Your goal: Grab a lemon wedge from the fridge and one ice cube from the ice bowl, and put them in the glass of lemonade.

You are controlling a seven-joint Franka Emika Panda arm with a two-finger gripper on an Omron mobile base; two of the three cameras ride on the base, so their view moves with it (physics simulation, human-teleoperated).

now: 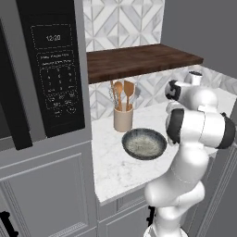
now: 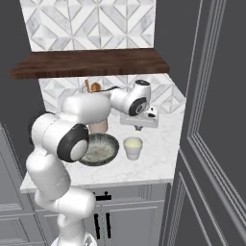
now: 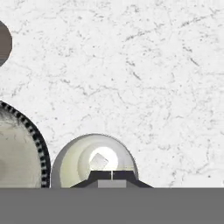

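The claw (image 3: 112,174) hangs with its jaws pressed together, empty, right above the glass of lemonade (image 3: 94,162), where a pale cube (image 3: 99,161) lies in the liquid. Just beside the glass sits the ice bowl (image 2: 98,149), dark-rimmed with a speckled inside. A crock (image 1: 123,118) of wooden spoons stands behind; the microwave (image 1: 51,69) clock reads 12:20.

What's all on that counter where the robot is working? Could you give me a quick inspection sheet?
Surface: white marble counter.
Job's things: ice bowl beside glass of lemonade; a pale cube sits inside the glass.
Clutter: beige crock with wooden spoons behind the bowl.
Grippers: gripper above the glass, fingers shut, holding nothing.
Cables: nothing seen.
Surroundings: wooden shelf, tiled backsplash, microwave, dark fridge panel.
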